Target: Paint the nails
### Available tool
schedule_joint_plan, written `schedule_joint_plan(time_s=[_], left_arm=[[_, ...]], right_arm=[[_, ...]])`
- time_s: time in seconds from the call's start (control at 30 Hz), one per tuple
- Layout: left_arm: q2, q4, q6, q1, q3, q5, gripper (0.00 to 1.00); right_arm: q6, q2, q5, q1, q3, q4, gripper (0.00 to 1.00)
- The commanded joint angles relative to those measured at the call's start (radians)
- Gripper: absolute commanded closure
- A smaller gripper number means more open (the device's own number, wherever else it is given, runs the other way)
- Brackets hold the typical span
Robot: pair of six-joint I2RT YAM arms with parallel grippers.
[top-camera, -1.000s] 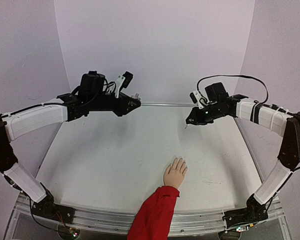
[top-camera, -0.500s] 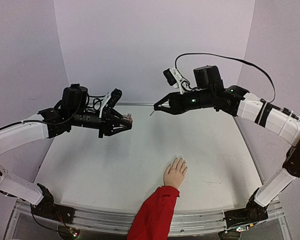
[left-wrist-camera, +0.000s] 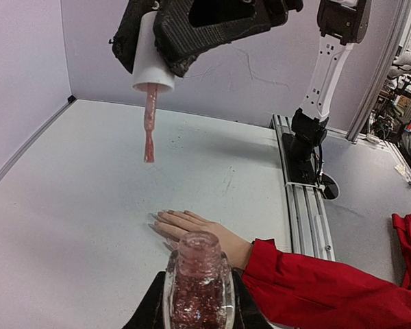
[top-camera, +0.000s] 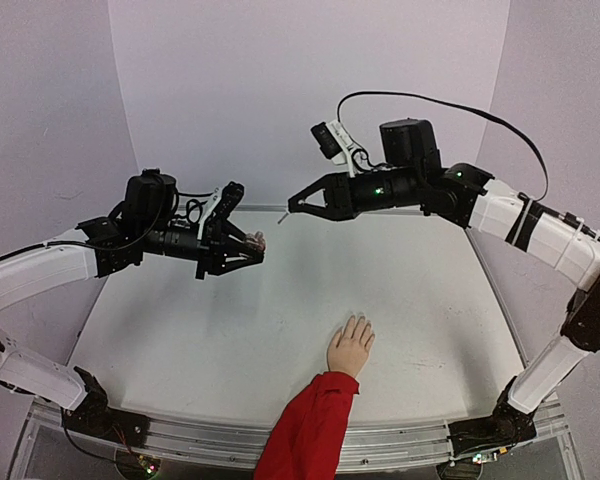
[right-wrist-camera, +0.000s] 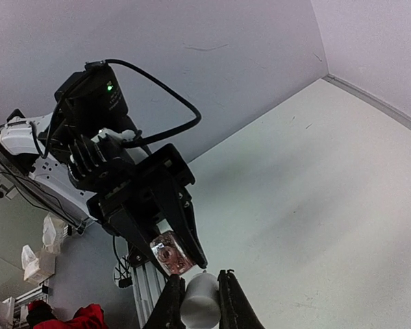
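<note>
Nails (left-wrist-camera: 157, 218) sit on the mannequin hand (top-camera: 350, 346), which lies palm-down on the table (top-camera: 180, 330) near the front edge, red sleeve (top-camera: 306, 432) trailing toward the bases; they look bare, no colour made out, though they are tiny. Farther in, left gripper (top-camera: 250, 247) clenched on the open pinkish glitter bottle (left-wrist-camera: 199, 282), held aloft left of the hand. Farthest, right gripper (top-camera: 297, 203) pinching the white cap (left-wrist-camera: 148, 60), its pink-coated brush (left-wrist-camera: 148, 125) hanging high, well apart from the fingertips: loading looks still to come, every nail left to paint.
</note>
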Motion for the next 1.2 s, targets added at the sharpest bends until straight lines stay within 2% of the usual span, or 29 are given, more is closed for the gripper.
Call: schedule_joint_plan(time_s=[0.0, 1.17], left_arm=[[-0.012, 0.050, 0.022, 0.003, 0.013, 0.029, 1.00], [0.000, 0.049, 0.030, 0.002, 0.013, 0.041, 1.00]], right_arm=[[-0.005, 0.022, -0.051, 0.037, 0.068, 0.053, 1.00], [-0.004, 0.081, -0.104, 0.059, 0.109, 0.056, 1.00]])
